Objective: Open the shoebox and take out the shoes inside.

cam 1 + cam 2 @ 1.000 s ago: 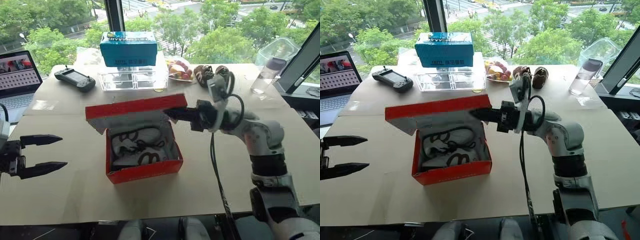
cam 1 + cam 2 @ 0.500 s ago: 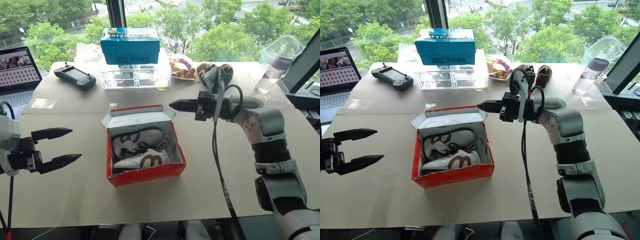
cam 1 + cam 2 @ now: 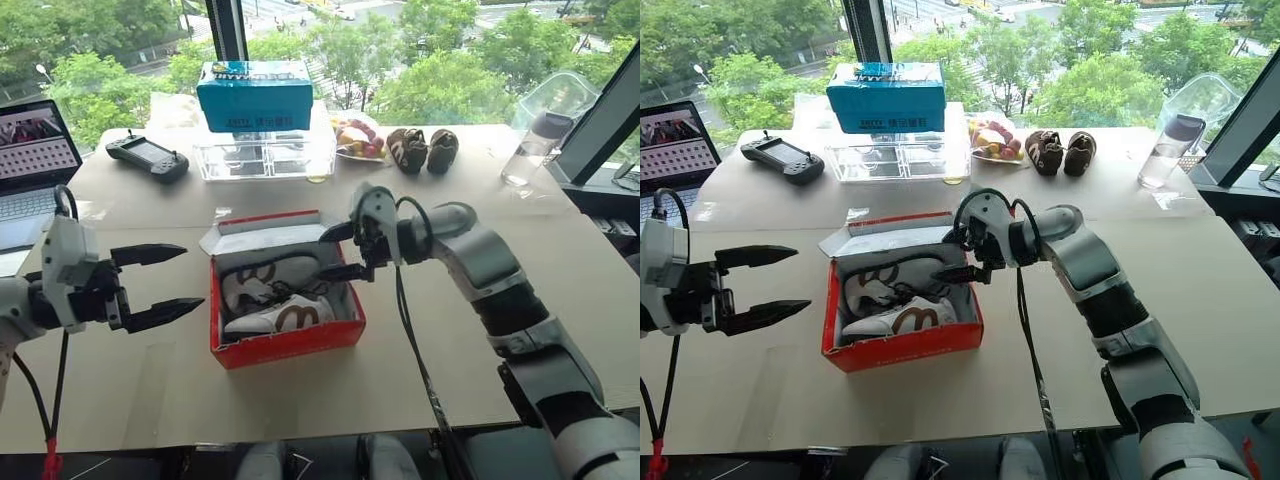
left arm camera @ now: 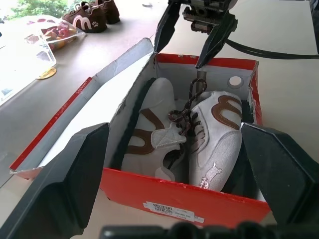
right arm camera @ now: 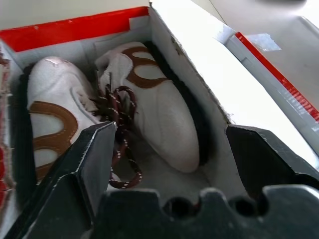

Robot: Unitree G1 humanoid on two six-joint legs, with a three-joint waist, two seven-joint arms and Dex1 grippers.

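The shoebox (image 3: 287, 340) sits open in the middle of the desk (image 3: 450, 340), lid folded back flat behind it so the grey-white inside faces up. The shoes (image 3: 275, 297) are both in there, lying on their sides, white-grey with the brown curvy logo and the dark laces tangled between them.

The right gripper (image 3: 345, 252) hangs over the box's right rear corner, pointing left across the opening, fingers spread wide with nothing between them. From the left wrist view you can see its two black fingers (image 4: 166, 25) splayed just above the red back edge, not touching the shoes as far as I can tell.

The left gripper (image 3: 165, 285) is off to the left of the box, near it but apart, aimed toward it, jaws gaping and empty too.

Further back on the desk: a teal-blue box (image 3: 256, 95) on top of a clear plastic organiser (image 3: 260, 158), a handheld controller (image 3: 148, 157), a laptop (image 3: 35, 165) at the far left, a pair of dark brown shoes (image 3: 422, 148), and a water bottle (image 3: 530, 148) over on the right
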